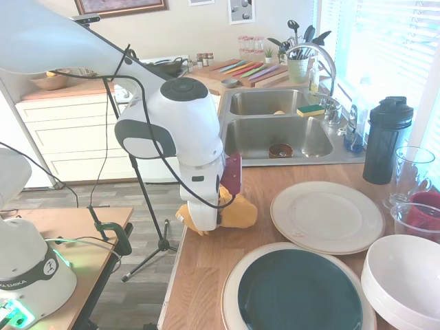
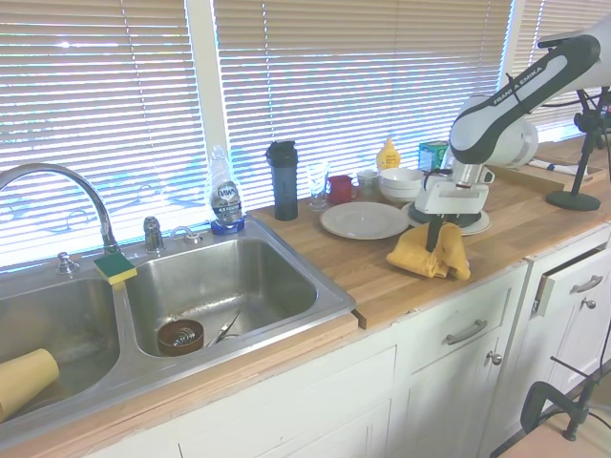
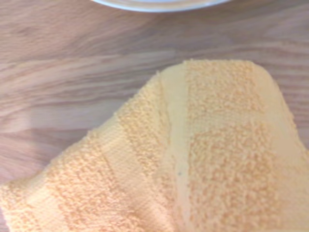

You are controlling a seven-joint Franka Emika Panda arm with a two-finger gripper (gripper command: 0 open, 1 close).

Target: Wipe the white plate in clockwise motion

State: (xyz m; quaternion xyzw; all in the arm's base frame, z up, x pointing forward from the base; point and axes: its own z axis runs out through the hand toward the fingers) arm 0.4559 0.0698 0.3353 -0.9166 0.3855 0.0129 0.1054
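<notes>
The white plate (image 1: 327, 216) lies flat on the wooden counter, also seen in the second exterior view as the white plate (image 2: 365, 219); a sliver of its rim (image 3: 154, 4) shows in the wrist view. A yellow towel (image 1: 237, 212) sits bunched on the counter, a short way from the plate on the side nearer the counter's front edge. My gripper (image 2: 434, 239) points straight down into the yellow towel (image 2: 430, 256), its dark fingers pinched together in the gathered cloth. The towel (image 3: 207, 159) fills most of the wrist view. In the first exterior view the wrist body hides the fingers.
A plate with a dark teal centre (image 1: 299, 292) and a deep white bowl (image 1: 405, 275) lie beside the white plate. A black shaker bottle (image 1: 386, 141), a glass (image 1: 411, 172) and a red cup (image 1: 426, 213) stand by the window. The double sink (image 1: 275, 130) lies beyond.
</notes>
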